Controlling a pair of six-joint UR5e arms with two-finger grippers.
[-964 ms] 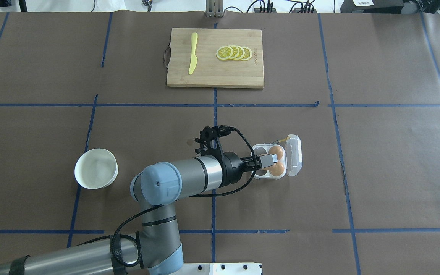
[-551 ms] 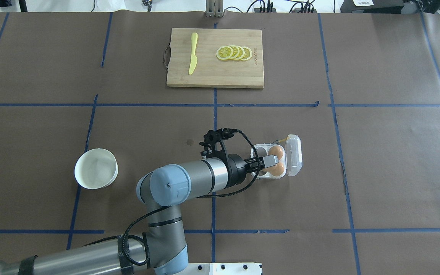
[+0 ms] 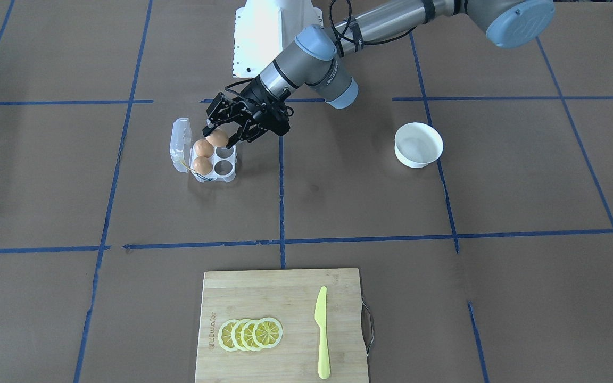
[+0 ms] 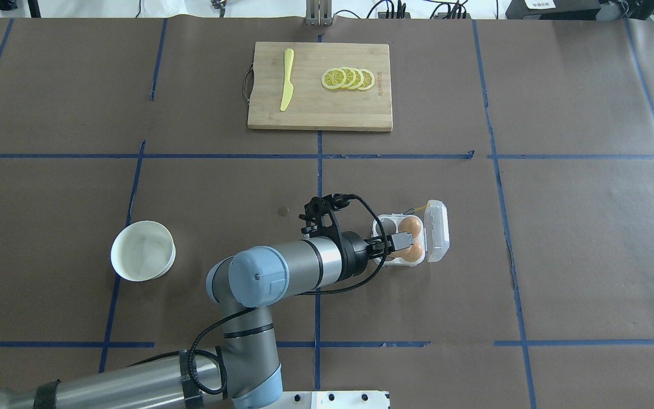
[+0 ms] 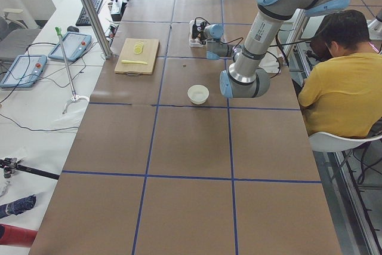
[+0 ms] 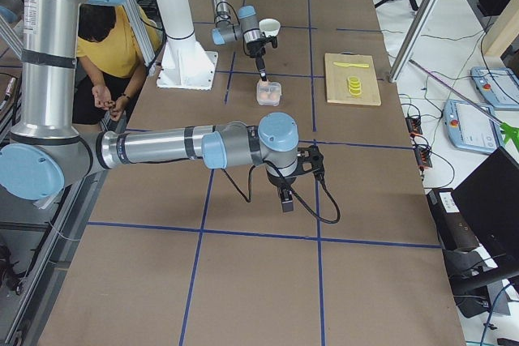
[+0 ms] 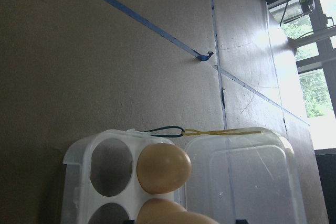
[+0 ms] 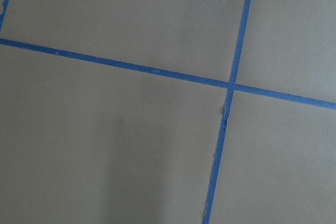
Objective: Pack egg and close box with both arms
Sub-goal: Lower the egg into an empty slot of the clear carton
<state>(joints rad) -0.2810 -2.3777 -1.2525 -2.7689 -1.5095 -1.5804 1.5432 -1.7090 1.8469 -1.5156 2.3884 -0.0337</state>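
**A:** Exterior front-facing view: the left arm's black two-finger gripper (image 3: 219, 139) is clamped on a small smooth orange-brown egg (image 3: 217, 137). It hangs just above the small clear plastic four-cup carton (image 3: 224, 160), whose hinged lid (image 3: 179, 135) is open.

**B:** Two seated eggs (image 3: 203, 148) fill the lid side, and two cups are empty.

**A:** Placing step, I'd say. Next it must lower the egg into an empty cup and let go gently.

**B:** And the right gripper (image 6: 284, 198)?

**A:** Well apart, above the brown table (image 6: 365, 200). I can't tell whether it's open or closed.

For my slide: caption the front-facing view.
Left pincer holds an egg over the open carton, two eggs already seated.
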